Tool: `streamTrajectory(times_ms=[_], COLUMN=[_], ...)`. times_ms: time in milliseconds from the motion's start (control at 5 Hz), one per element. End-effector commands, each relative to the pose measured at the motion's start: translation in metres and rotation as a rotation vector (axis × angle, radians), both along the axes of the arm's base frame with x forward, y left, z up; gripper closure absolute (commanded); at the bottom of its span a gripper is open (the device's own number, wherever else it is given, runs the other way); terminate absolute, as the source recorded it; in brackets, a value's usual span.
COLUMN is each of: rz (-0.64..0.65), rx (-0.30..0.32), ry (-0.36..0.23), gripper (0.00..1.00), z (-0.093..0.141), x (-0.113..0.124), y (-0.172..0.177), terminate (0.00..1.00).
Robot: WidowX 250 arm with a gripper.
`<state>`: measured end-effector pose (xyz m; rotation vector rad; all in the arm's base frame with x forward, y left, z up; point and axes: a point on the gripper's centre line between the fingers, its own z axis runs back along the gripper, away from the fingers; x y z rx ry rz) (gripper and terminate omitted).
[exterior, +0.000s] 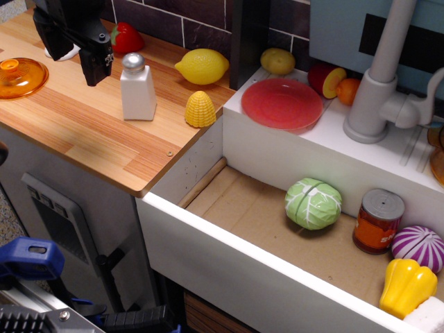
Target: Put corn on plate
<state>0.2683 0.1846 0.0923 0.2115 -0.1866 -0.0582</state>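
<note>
The corn [200, 109], small, yellow and bumpy, stands upright on the wooden counter near its right edge. The red-pink plate [282, 103] lies on the white ledge behind the sink, to the right of the corn. My black gripper [82, 55] hangs at the back left of the counter, well left of the corn, with a white salt shaker between them. Both fingers show clearly; the jaws are open. It holds nothing I can see.
A white salt shaker [137, 88] stands left of the corn. A lemon [202, 66], strawberry [125, 36] and orange lid [19, 76] lie on the counter. The sink holds a cabbage [313, 203], can [378, 220], purple onion [417, 248] and yellow pepper [406, 286]. A grey faucet [378, 83] stands right of the plate.
</note>
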Motion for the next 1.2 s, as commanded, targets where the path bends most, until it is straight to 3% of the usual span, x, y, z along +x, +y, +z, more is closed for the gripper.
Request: streamTrajectory(times_ms=[0, 200, 400, 600, 800, 1000], rz=[0.000, 0.010, -0.001, -0.032, -0.037, -0.051], rx=[0.000, -0.040, -0.011, 0.019, 0.037, 0.046], ry=[0.000, 0.007, -0.022, -0.049, -0.042, -0.072], gripper=[0.00, 0.00, 0.00, 0.00, 0.00, 0.00], z=[0.000, -0.008, -0.012, -0.012, -0.001, 0.001], x=[0.000, 0.003, 0.008, 0.030, 0.054, 0.068], y=[0.000, -0.045, -0.087, -0.117, -0.127, -0.121], terminate=[0.00, 0.00, 0.00, 0.00, 0.00, 0.00])
